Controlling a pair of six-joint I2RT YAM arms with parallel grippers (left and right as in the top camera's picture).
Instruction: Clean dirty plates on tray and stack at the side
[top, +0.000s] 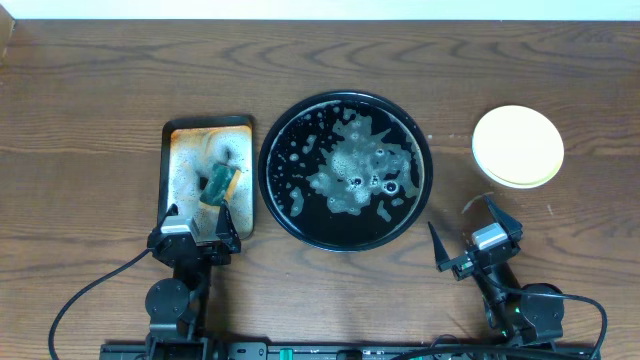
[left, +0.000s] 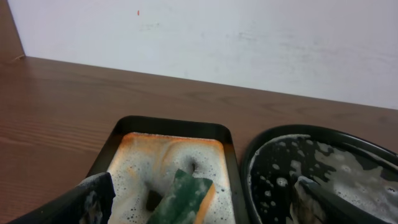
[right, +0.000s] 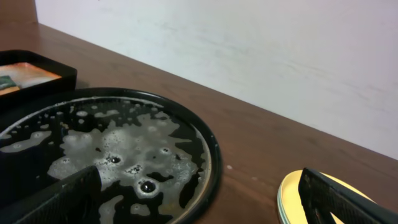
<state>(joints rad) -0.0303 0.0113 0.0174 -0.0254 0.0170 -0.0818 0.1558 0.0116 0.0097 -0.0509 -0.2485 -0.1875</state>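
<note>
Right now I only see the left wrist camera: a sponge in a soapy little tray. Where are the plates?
Observer: The plates are stacked on the table, to the right of the black tray, with a pale yellow one on top.
Operator: Is anything on that big tray?
Observer: No plates, only foam.
Operator: What about the other arm?
Observer: The right gripper is open and empty, near the stack but not touching it.

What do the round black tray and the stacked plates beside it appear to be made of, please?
The tray looks like glossy black plastic or enamelled metal: its rim reflects light. The plates look like matte pastel plastic, with thin smooth rims.
</note>
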